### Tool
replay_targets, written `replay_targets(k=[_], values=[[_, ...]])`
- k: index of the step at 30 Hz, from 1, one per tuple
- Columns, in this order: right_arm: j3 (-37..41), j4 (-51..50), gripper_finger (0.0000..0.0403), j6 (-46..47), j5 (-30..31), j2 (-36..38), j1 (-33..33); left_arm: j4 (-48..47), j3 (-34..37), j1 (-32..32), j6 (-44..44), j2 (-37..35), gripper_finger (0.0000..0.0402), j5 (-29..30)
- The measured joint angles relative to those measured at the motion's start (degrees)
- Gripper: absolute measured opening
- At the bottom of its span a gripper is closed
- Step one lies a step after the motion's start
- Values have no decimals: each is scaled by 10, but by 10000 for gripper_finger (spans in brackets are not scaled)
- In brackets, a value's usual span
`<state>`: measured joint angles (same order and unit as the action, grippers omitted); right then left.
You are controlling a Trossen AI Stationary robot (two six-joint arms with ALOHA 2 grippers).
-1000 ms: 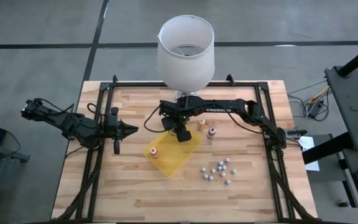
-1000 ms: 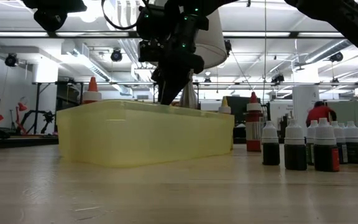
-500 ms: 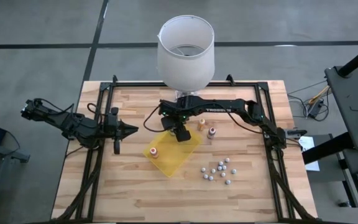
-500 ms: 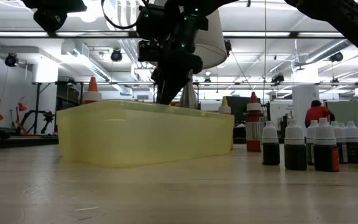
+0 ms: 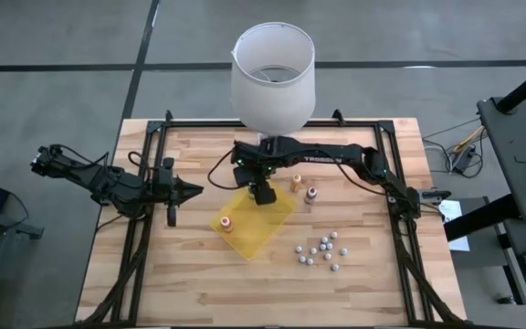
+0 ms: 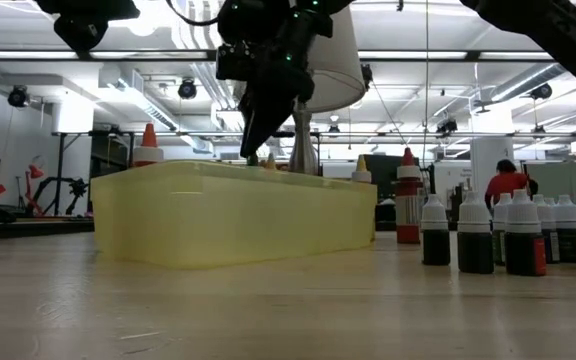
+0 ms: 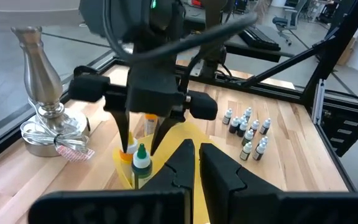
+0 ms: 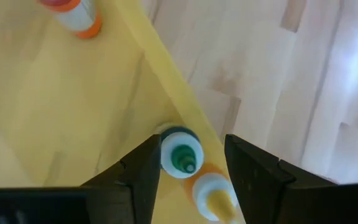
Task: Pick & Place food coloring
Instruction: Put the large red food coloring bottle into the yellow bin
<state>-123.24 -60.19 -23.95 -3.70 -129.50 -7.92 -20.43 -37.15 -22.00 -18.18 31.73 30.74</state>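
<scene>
So nearest the low camera there's bare wooden worktop [image 6: 268,310], then the yellow tray [image 6: 233,215] sitting on it, with a row of dark little bottles [image 6: 508,235] off to one side at about the same depth. From above that cluster of small bottles [image 5: 320,251] sits just beside the tray's corner.

In the tray: an orange-capped food coloring bottle [image 5: 227,224] stands upright near one edge, and a green-capped bottle [image 8: 180,154] stands at the far corner next to a yellow-capped one [image 8: 213,193] that looks to be just inside the tray wall. Two more bottles [image 5: 303,187] stand on the worktop beyond the tray.

The right tool [image 5: 261,192] hangs over that far corner, fingers spread apart and pointing down with the green-capped bottle between them but not pinched; it's got nothing in its grip, and its tips sit just above the tray rim in the low view.

The left tool [image 5: 172,215] waits well off to the left side of the worktop, fingers closed together, empty.

Furthest back is a lamp with a big white shade [image 5: 273,78]
</scene>
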Motion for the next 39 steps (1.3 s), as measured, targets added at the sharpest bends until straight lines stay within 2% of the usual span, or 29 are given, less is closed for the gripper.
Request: replay_targets(k=[5,10,16,26,33,39], values=[[-39,-41,171,26,9,0,0,0,0,0,-1,0,0,0],[-56,-103,171,61,-12,20,2,0,0,0,-1,0,0,0],[-49,-129,171,118,-30,60,9,1,0,0,-1,0,0,0],[-14,-179,171,184,-25,112,36,3,0,0,-11,4,0,0],[99,-150,171,237,-12,204,58,3,0,0,-20,4,0,0],[276,-4,171,296,25,327,64,3,0,0,-19,4,0,2]])
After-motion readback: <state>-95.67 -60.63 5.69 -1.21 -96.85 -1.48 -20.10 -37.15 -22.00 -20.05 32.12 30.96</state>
